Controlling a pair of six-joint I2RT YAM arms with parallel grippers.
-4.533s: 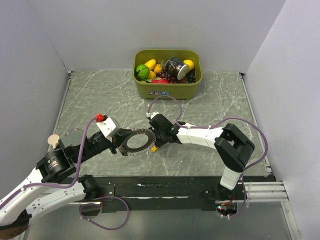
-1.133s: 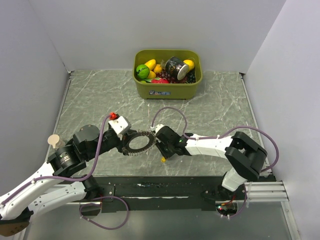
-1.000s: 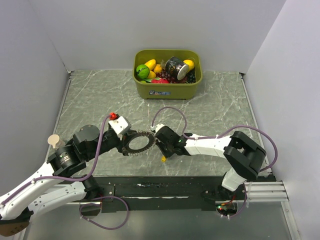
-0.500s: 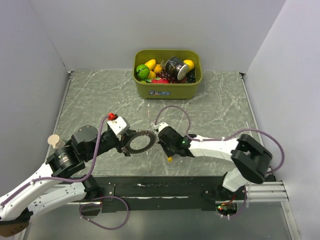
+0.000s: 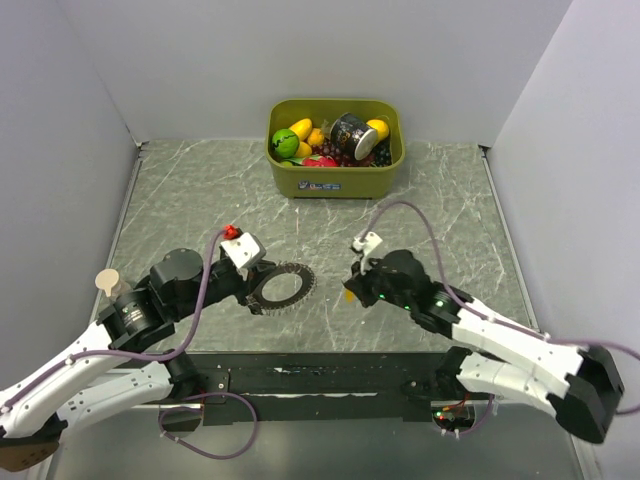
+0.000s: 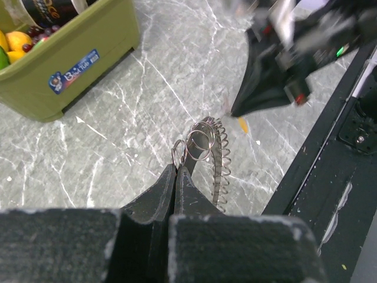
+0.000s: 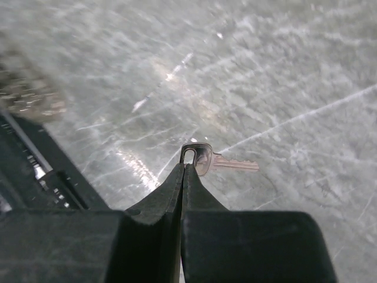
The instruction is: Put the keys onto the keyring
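- From above: my left gripper (image 5: 252, 293) is pinched together on the left rim of the large grey-silver metal keyring with a coiled rim (image 5: 306, 284), near the front of the grey marble-patterned table (image 5: 200, 200). My right gripper (image 5: 352, 288) sits to the ring's right, apart from it, closed on a small key with a yellow-orange head (image 5: 348, 295). An olive-green plastic tub (image 5: 335, 180) of toy fruit stands at the far edge.
- Left wrist: my fingers (image 6: 162, 183) are together, clamped at two small wire loops (image 6: 199, 144) on the keyring (image 6: 222, 154), which shows edge-on just past my tips. The right gripper (image 6: 235, 112) hangs beyond the ring, the key (image 6: 242, 124) below its tip.
- Right wrist: my right gripper (image 7: 184, 168) is clamped on the key's top loop. The silvery blade (image 7: 235, 165) points right, just beyond my tips. I cannot tell whether it touches the table.
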